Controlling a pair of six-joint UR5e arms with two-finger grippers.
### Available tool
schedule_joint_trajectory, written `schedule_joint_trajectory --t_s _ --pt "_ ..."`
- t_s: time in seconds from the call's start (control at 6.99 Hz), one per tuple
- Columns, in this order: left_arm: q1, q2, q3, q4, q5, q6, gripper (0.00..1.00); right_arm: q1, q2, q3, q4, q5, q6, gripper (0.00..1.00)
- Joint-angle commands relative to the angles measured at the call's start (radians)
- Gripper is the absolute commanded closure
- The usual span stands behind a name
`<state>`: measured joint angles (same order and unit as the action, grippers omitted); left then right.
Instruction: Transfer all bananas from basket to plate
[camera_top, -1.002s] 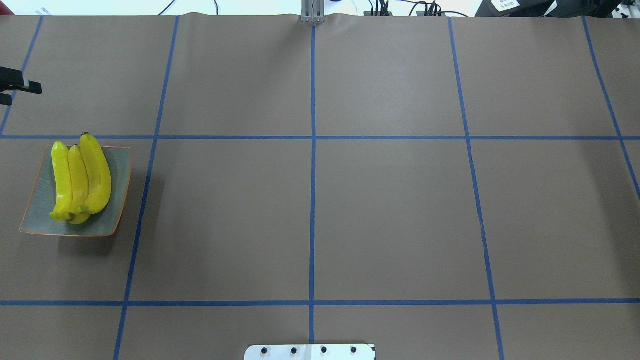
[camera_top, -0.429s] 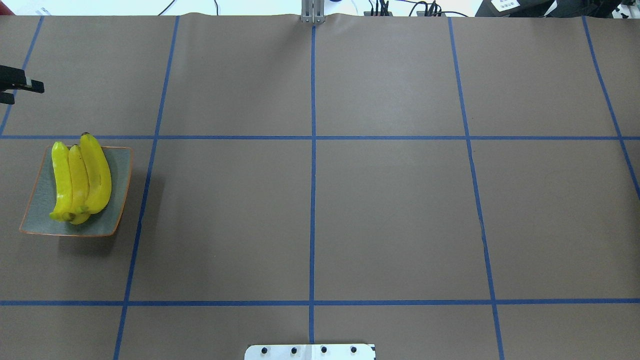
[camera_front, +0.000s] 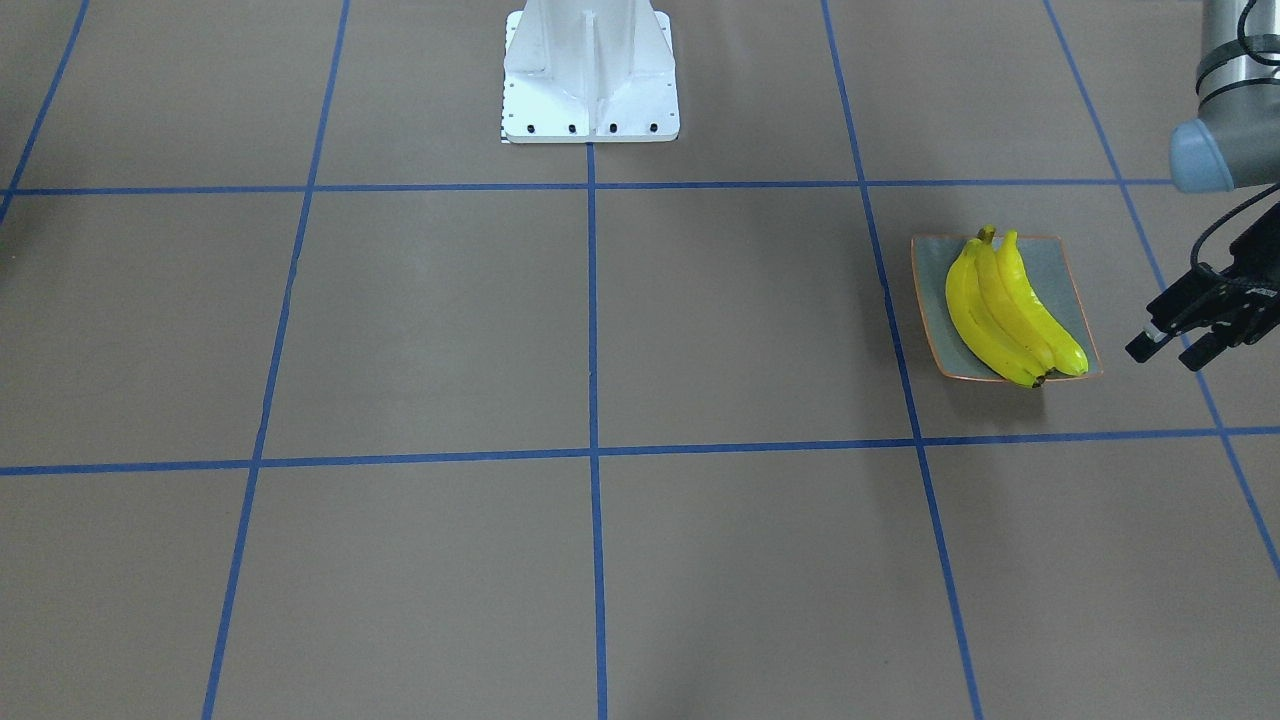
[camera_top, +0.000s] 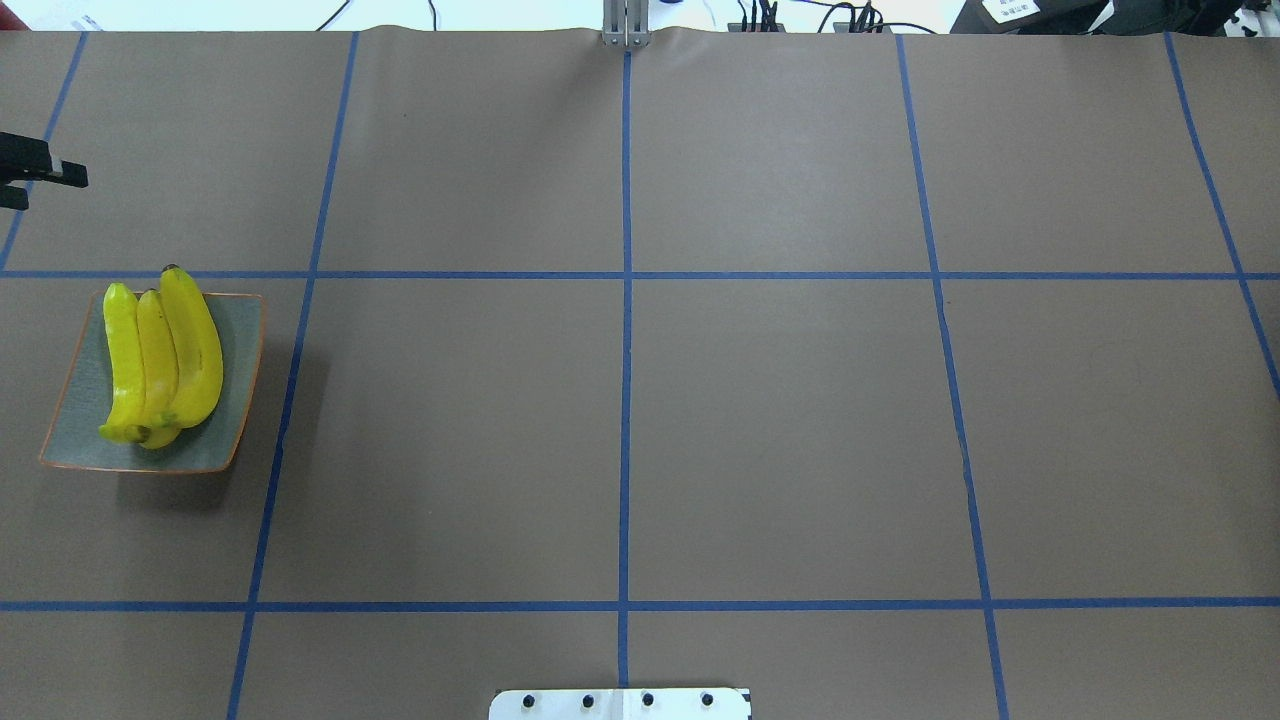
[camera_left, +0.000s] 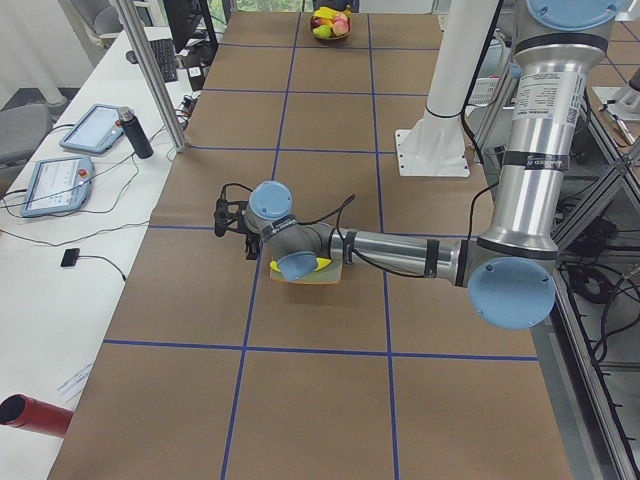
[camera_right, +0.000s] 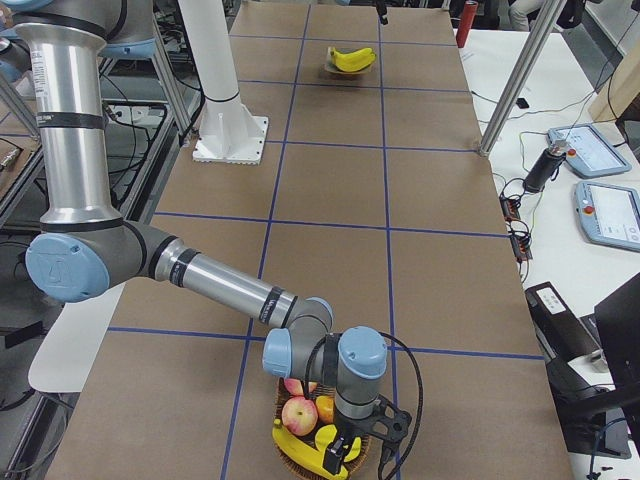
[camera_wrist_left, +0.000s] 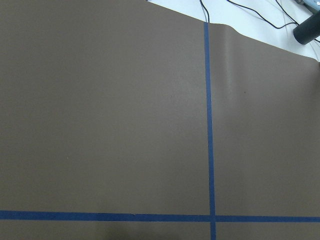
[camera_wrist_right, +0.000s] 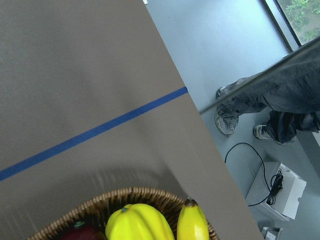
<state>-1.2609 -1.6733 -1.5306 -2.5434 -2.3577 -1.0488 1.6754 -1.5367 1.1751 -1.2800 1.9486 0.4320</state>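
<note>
Three yellow bananas (camera_top: 160, 355) lie side by side on the grey-blue plate (camera_top: 235, 400) at the table's left; they also show in the front view (camera_front: 1005, 310) on the plate (camera_front: 930, 300). My left gripper (camera_top: 50, 188) hangs open and empty just beyond the plate, and it shows in the front view (camera_front: 1163, 358). A fourth banana (camera_wrist_right: 192, 222) lies in the wicker basket (camera_wrist_right: 100, 200) at the table's far right end. My right gripper (camera_right: 345, 455) is low over the basket (camera_right: 290, 462). It is open.
The basket also holds red apples (camera_right: 300, 412) and another yellow fruit (camera_wrist_right: 137, 225). The white robot base (camera_front: 590, 80) stands at the table's near middle. A side table with tablets (camera_right: 600, 150) and a person's legs (camera_wrist_right: 250, 107) lie beyond the table edge.
</note>
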Motion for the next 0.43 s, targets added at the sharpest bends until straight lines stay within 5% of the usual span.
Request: schedule_joint_trajectory --t_s 0.0,0.29 --pt "0.000 0.001 0.000 -0.003 0.000 0.001 0.00 0.000 0.007 -0.026 0.001 0.001 0.058 0.01" --pt "0.002 0.000 0.000 -0.003 0.000 0.001 0.00 0.000 -0.002 -0.099 0.165 -0.002 0.152 0.01"
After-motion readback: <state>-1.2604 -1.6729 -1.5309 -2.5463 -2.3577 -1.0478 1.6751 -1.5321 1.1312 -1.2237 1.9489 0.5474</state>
